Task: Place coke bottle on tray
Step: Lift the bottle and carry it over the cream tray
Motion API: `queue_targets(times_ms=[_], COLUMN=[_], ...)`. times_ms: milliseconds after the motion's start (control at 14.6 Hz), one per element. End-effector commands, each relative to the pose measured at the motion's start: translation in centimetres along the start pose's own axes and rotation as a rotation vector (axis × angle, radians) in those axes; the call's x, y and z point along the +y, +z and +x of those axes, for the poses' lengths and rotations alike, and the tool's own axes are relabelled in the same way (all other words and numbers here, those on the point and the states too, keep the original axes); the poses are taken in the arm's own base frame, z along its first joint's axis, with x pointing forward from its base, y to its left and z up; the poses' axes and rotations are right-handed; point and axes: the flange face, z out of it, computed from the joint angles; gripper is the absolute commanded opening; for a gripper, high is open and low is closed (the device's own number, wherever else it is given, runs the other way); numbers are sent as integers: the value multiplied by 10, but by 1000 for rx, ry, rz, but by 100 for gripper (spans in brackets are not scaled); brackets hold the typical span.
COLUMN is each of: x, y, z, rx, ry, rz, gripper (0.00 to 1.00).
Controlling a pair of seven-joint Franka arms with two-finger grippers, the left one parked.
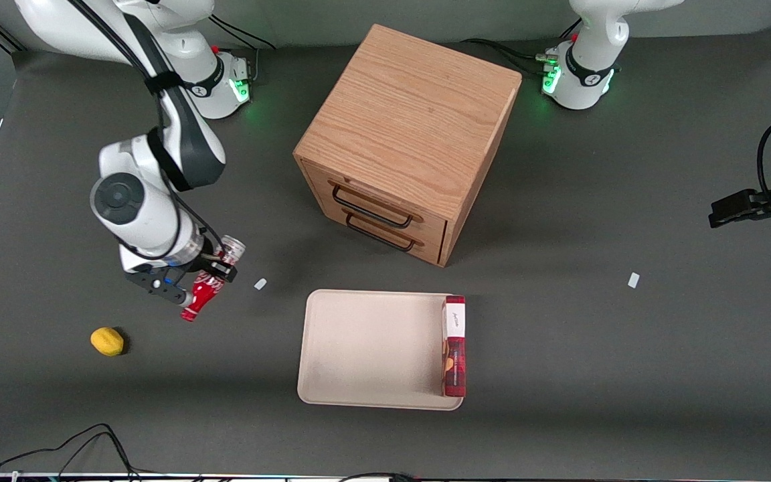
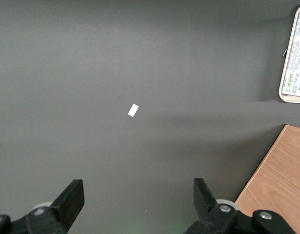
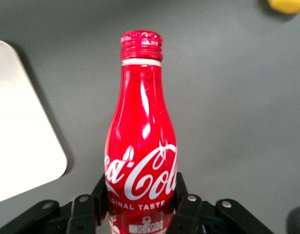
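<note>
"Coca-Cola Original Taste" reads white on the coke bottle [image 3: 140,151] clamped by the end effector [image 3: 140,204] near the tray [image 1: 372,348].

Colours, right arm's black gripper [image 3: 140,204] at the bottle.
Coke bottle [image 3: 140,146]: red, white script. Tray [image 1: 372,348]: cream-beige. Box [image 1: 454,348]: red, white end.

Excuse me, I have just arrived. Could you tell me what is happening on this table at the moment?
The working arm's gripper is shut on a small red coke bottle with white script, holding it lying tilted above the dark table, between a yellow lemon-like object and the large cream rectangular tray. The bottle is not yet on the tray. A long red box with a white label end lies along one edge of the tray, and a wooden two-drawer cabinet stands farther from the front camera.
</note>
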Motion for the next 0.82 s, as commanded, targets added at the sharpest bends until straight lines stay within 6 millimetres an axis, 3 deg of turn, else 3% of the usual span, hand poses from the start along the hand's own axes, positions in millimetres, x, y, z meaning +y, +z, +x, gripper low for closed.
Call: queue_targets(times_ms=[0,205,411,616,753], x=[-18,-37,-63,-104,-133], y=[-79,-132,-162,-152,-121], z=[10,7,8,9,21], rx=[7,35,59,62,72], ry=[-61,-180,-313,-376,-446], rz=[-6,31,66,116,146], gripper=[0,0,0,0,0])
